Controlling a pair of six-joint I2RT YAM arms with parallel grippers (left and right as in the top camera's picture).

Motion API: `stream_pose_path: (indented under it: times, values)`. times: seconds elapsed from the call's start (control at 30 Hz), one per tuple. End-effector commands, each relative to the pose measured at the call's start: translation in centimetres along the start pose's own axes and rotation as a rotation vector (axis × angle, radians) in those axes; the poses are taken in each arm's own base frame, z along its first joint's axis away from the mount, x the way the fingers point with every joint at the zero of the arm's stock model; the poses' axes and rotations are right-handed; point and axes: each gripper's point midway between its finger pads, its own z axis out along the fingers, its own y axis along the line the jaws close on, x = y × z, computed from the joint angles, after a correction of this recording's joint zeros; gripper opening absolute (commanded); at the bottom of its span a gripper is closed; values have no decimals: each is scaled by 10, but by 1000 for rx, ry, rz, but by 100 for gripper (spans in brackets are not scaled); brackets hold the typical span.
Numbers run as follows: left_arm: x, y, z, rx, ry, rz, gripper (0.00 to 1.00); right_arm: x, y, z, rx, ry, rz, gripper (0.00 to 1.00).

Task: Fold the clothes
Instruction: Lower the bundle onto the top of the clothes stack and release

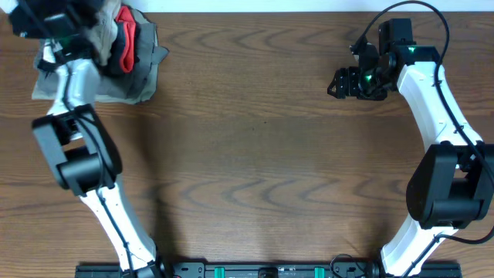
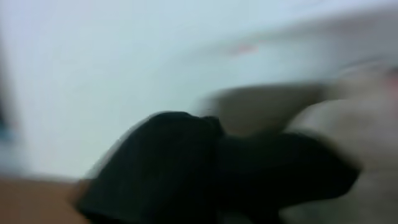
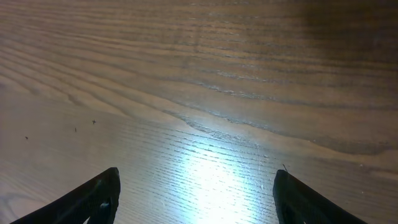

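The black T-shirt (image 2: 205, 177) fills the lower part of the blurred left wrist view, right where the jaws are, and it hides the fingers. My left gripper (image 1: 73, 23) is at the table's far left corner, over a heap of garments, and is shut on that black cloth. In the overhead view, dark fabric (image 1: 114, 55) shows in the heap beside a red piece. My right gripper (image 1: 337, 82) (image 3: 196, 172) hovers open over bare wood at the far right, with nothing between its fingers.
The heap at the far left holds a grey-olive garment (image 1: 143, 77), a red piece (image 1: 127, 38) and pale cloth (image 2: 367, 106). A pale wall (image 2: 124, 56) stands behind the table. The wooden table (image 1: 255, 154) stretches between the two arms.
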Motion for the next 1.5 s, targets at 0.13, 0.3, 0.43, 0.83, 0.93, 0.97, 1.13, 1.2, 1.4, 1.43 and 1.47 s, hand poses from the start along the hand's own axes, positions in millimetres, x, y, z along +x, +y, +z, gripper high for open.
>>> stream_pose_path:
  times: [0.13,0.3,0.43,0.83,0.93,0.97,1.13,1.2,1.4,1.43,1.47]
  values:
    - [-48,-81,-9,250,-54,6,6,-8,8,-13,0,-39,-16,77]
    - [-36,-98,-13,283,64,-91,6,-7,8,-13,0,-35,-14,77]
    - [-16,-105,-18,291,180,-161,55,-7,8,-13,0,-35,-14,78]
    - [-47,-51,-77,228,305,-568,78,-11,6,-13,14,-53,-21,80]
    - [-72,-15,-98,177,252,-745,78,-11,6,-13,14,-53,-21,80]
    - [-80,-4,-104,170,227,-804,78,-11,6,-13,14,-53,-20,80]
    - [-102,33,-123,180,111,-950,78,-11,9,-12,11,-50,-25,80]
    - [-98,44,-122,151,100,-991,77,-10,10,-12,11,-48,-29,80]
    - [-70,77,-95,20,32,-1116,6,-12,12,-11,10,-57,-37,80]
    - [-64,82,-86,-10,10,-1148,6,-13,12,-11,9,-59,-38,80]
    - [-59,87,-78,-42,-18,-1183,6,-13,12,-11,9,-61,-38,80]
